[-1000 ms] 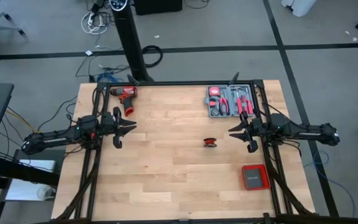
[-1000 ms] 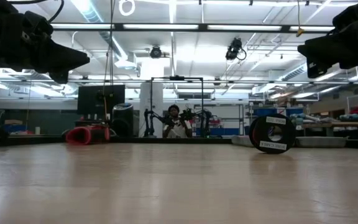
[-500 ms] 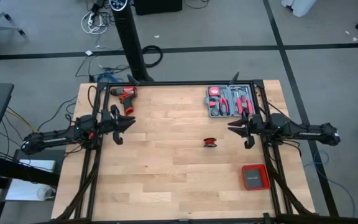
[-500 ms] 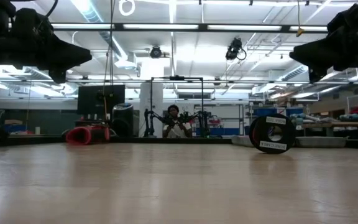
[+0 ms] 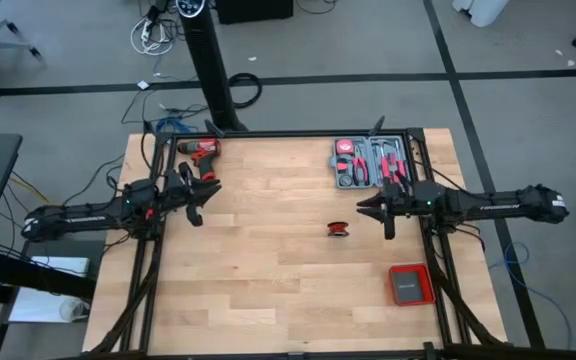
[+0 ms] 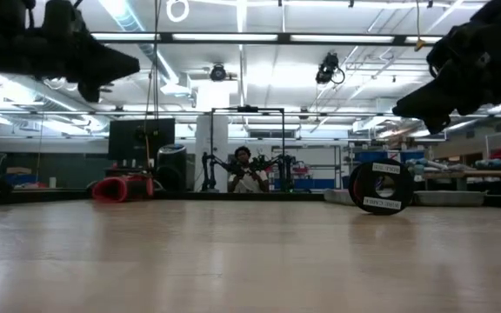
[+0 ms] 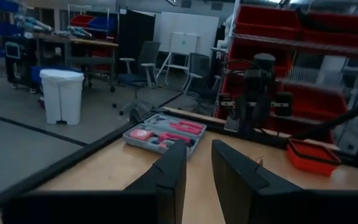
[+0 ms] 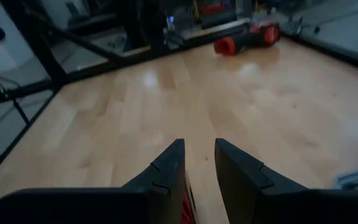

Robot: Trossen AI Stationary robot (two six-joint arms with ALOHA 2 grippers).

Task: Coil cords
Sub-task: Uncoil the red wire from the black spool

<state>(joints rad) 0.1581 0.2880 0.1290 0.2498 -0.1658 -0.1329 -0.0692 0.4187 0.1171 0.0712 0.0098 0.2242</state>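
The cord [image 5: 339, 229], a small red coil with a dark centre, lies on the wooden tabletop [image 5: 268, 270], right of the middle. The right end effector [image 5: 372, 207] hovers near it, fingers a narrow gap apart, holding nothing. The left end effector [image 5: 208, 190] hangs beside the drill [image 5: 202, 154], likewise narrow and empty.

Wooden worktop [image 5: 268, 280] with red cord coil [image 5: 339, 229], drill [image 5: 203, 153], open tool case [image 5: 370, 162], flat red box [image 5: 409, 285].
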